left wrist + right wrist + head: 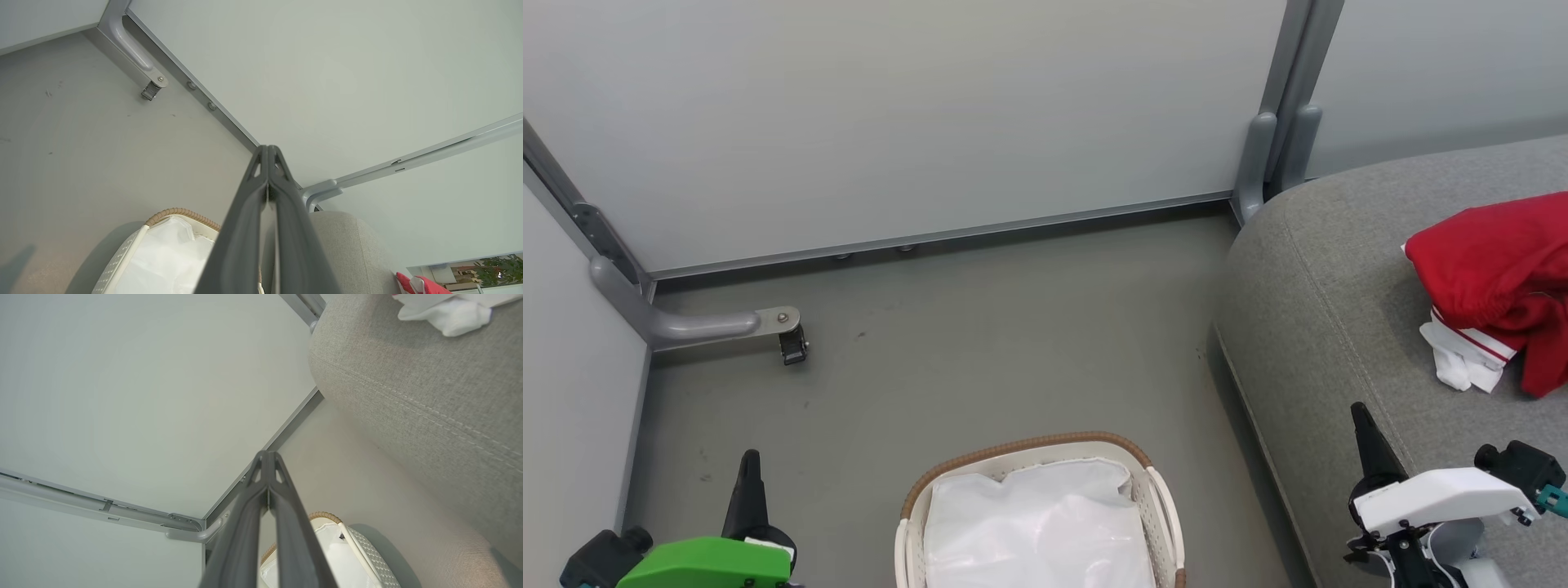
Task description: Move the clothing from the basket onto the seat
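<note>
Two pincers are seen low in the head view: the left pincer (749, 469) to the left of the basket (1029, 446), above the floor (980, 343), and the right pincer (1365, 429) over the near edge of the seat (1339, 286). Each is closed, its dark fingers pressed together, and nothing is gripped by either. The clothing (1494, 269) is found on the seat, a crumpled red heap with white striped trim at its nearer end, cut off by the picture's right edge. It lies ahead of and to the right of the right pincer and well apart from the left one, so the right arm is judged the nearer. Its longer stretch runs roughly away from the robot. Between the pincers, the visible inside of the basket is covered by a white lining (1037, 523); the near part is cut off, so whether any garment is left there cannot be told. Little or nothing is judged to be left for moving.
</note>
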